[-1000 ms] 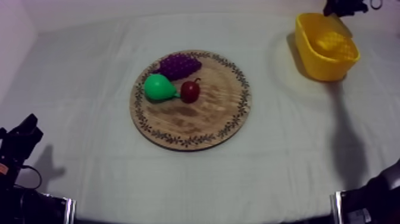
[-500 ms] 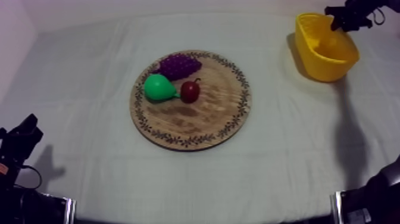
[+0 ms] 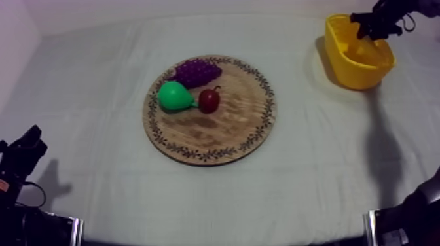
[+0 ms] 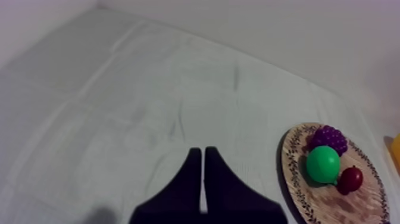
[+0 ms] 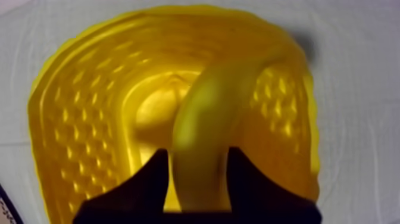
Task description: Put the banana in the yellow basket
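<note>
Letting go of the banana (image 5: pixel 202 119) between the two black fingers of the right gripper (image 5: pixel 197 156), opening on either side of it near one end, with the curved rest of the fruit reaching out over the open mouth of the yellow basket (image 5: pixel 77 119). Cannot tell whether the far tip touches the inside of the basket. Seen from above, hanging with the right gripper (image 3: pixel 374 26) over the far rim of the basket (image 3: pixel 359 69), well apart from the round wooden board (image 3: pixel 209 156) in the middle of the grey-white cloth (image 3: pixel 98 78). Carrying on the board's far left part a bunch of grapes (image 3: pixel 195 70), a green pear (image 3: pixel 174 96) just in front of it and a small red fruit (image 3: pixel 209 100) just beside the pear. Resting low at the near left edge of the table with the left gripper (image 3: pixel 23 154), well apart from the board. From the left wrist, showing the left gripper's fingers (image 4: pixel 191 179) lying together as a narrow wedge with nothing between them, over bare cloth, and beyond them the board (image 4: pixel 294 190) with the grapes (image 4: pixel 328 137), the pear (image 4: pixel 323 164) and the small red fruit (image 4: pixel 351 179).
</note>
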### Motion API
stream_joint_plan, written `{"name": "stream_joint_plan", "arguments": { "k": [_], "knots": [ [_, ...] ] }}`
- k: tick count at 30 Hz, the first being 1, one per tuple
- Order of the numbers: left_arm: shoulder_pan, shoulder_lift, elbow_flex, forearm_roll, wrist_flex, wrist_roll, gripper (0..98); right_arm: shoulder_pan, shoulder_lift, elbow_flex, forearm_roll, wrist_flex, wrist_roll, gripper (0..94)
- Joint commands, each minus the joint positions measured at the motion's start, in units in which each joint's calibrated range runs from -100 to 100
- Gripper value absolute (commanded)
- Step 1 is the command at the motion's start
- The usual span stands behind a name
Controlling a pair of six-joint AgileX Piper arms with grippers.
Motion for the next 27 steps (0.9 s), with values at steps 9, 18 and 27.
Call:
{"name": "stream_joint_plan", "arguments": {
  "k": [9, 18, 27],
  "knots": [
    [0.0, 0.0, 0.0, 0.02, 0.0, 0.0, 0.1, -0.1, -3.3, 3.5, 0.8, -1.7, -1.5, 38.8],
    [0.0, 0.0, 0.0, 0.02, 0.0, 0.0, 0.1, 0.4, -15.1, 16.8, 0.7, -9.5, -3.1, 8.2],
    [0.0, 0.0, 0.0, 0.02, 0.0, 0.0, 0.1, 0.9, -32.5, 39.4, 1.6, -20.1, -5.4, 0.9]
  ]
}}
